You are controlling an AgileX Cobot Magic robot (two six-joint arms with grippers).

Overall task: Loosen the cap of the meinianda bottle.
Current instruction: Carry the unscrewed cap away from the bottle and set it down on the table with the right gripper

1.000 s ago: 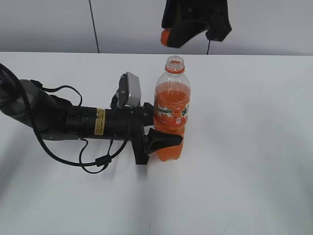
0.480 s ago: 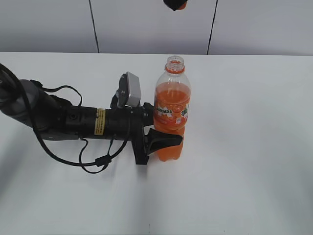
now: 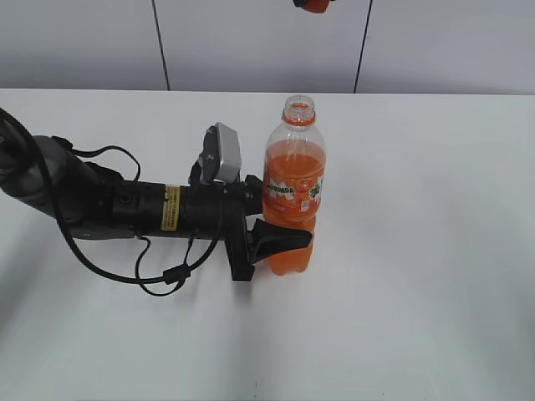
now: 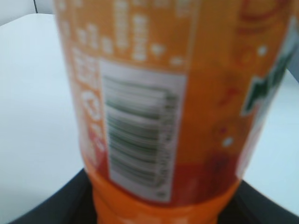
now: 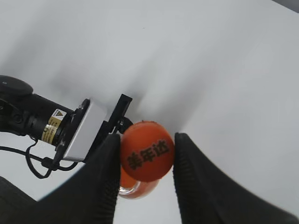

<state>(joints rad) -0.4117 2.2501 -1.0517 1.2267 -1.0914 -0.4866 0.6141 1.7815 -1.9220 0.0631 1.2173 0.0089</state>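
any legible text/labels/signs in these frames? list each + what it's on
"美年达": dark characters on top of the cap, pinched in the right gripper.
Barcode on the meinianda bottle label: bars visible, digits too blurred to read.
White print and part of a green logo on that label: too blurred to read.
Brand logo on the label, exterior view: too small to read.
Yellow sticker on the left arm: print too small to read.

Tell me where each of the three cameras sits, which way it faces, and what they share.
Exterior: raised, slanting down across the white table; shows the left arm clamping the meinianda bottle, its neck uncapped.
Left wrist: on that arm, facing sideways, close up on the bottle's label; dark jaw edges at the bottom.
Right wrist: high up, looking down between the right gripper fingers holding the cap.
Shared: the bottle appears in every view.
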